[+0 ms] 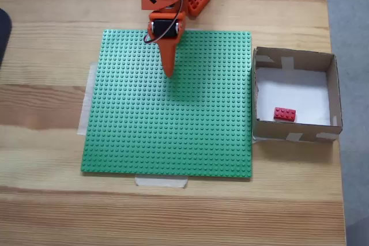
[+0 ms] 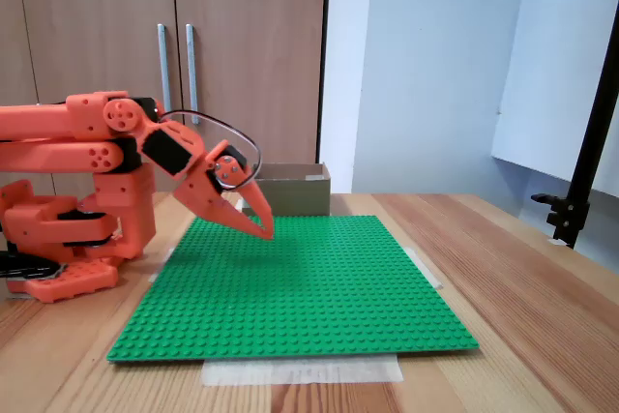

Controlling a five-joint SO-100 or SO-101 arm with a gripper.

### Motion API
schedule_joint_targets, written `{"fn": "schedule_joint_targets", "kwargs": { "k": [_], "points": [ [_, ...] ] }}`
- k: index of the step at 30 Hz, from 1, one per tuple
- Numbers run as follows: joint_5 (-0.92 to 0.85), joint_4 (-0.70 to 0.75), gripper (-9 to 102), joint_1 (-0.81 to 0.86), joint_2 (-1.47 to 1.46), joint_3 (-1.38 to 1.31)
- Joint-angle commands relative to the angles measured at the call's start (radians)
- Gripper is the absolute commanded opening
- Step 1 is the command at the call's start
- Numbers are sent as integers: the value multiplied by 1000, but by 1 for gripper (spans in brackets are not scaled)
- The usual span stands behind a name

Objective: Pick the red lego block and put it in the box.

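The red lego block (image 1: 284, 114) lies on the white bottom of the brown cardboard box (image 1: 332, 87), near its front wall, in the fixed view from above. In the side fixed view only the box's wall (image 2: 296, 190) shows behind the arm; the block is hidden there. My orange gripper (image 1: 169, 72) hangs over the far part of the green baseplate (image 1: 173, 125), well left of the box. Its fingers are closed to a point with nothing between them, and the tip (image 2: 265, 231) hovers just above the studs.
The green baseplate (image 2: 290, 287) is taped to a wooden table (image 1: 46, 108). The arm's orange base (image 2: 68, 239) stands at the baseplate's far edge. A black stand (image 2: 580, 181) rises at the right table edge in the side view. Wooden cabinet doors are behind.
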Motion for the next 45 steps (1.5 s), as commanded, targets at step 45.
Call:
{"fn": "schedule_joint_targets", "kwargs": {
  "k": [45],
  "points": [
    [-48,-104,-1,17,6,160]
  ]
}}
